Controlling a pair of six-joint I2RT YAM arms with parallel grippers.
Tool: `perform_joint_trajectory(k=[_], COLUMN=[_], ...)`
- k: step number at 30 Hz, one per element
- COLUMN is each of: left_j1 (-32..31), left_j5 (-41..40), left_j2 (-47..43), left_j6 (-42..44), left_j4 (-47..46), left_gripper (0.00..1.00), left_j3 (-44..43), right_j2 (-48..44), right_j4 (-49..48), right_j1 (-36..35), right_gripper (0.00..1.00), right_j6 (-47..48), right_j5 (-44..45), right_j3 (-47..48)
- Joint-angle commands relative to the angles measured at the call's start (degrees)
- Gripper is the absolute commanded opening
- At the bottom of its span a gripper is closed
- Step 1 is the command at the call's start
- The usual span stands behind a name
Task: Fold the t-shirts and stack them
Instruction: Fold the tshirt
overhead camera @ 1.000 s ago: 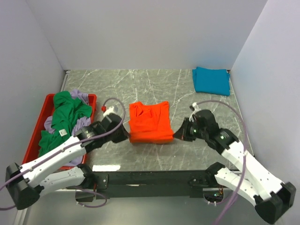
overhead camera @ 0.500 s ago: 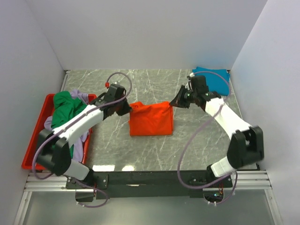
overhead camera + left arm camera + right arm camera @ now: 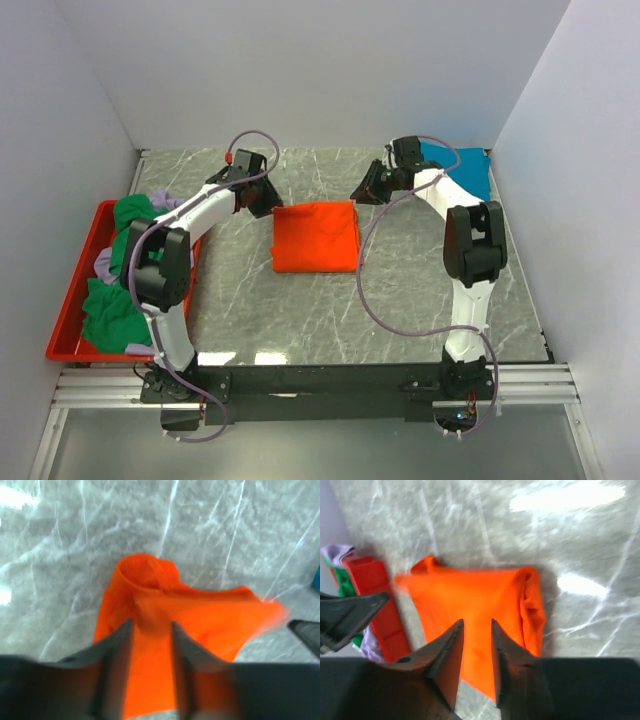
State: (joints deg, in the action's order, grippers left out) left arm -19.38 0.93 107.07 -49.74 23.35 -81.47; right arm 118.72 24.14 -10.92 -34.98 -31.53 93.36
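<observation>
The orange t-shirt (image 3: pixel 315 240) lies folded into a flat rectangle in the middle of the marble table. My left gripper (image 3: pixel 268 205) hovers at its far left corner, and my right gripper (image 3: pixel 360 192) at its far right corner. In the left wrist view the left gripper (image 3: pixel 150 630) is open, orange cloth (image 3: pixel 200 615) showing loose beyond the fingers. In the right wrist view the right gripper (image 3: pixel 476 627) is open a little over the orange t-shirt (image 3: pixel 480 595), gripping nothing. A folded teal-blue t-shirt (image 3: pixel 465 175) rests at the far right, partly behind the right arm.
A red tray (image 3: pixel 72 300) on the left holds a crumpled green t-shirt (image 3: pixel 135 235) and a pale lavender one (image 3: pixel 165 200). White walls close in the table at the back and on both sides. The arms' base rail runs along the near edge.
Both grippers carried the orange t-shirt's near edge over to its far edge, folding it in half. They have opened and let go of the cloth.
</observation>
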Motion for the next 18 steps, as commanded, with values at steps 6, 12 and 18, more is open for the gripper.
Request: perform_joint_trajectory(k=[6,12,18], left_j1=[2.7,-0.4,-5.7], left_j5=[2.6,2.1,0.7], left_j2=[-1.9,-8.7,-11.8], left_j6=[3.5,-0.6,-3.7], left_j4=[-3.0,-5.2,-9.2], left_gripper=[0.66,0.56,0.37], left_j3=[-2.6,7.1,15.6], right_j2=[-3.5,-6.9,-6.7], right_j4=[0.3,-2.5,-7.1], right_j1=[1.5,-0.8,-2.8], right_gripper=[0.53,0.62,0.64], right_j6=[4.6,8.5,8.9], right_j5=[5.1,8.1,6.7], right_j3=[-0.9,-8.5,-14.8])
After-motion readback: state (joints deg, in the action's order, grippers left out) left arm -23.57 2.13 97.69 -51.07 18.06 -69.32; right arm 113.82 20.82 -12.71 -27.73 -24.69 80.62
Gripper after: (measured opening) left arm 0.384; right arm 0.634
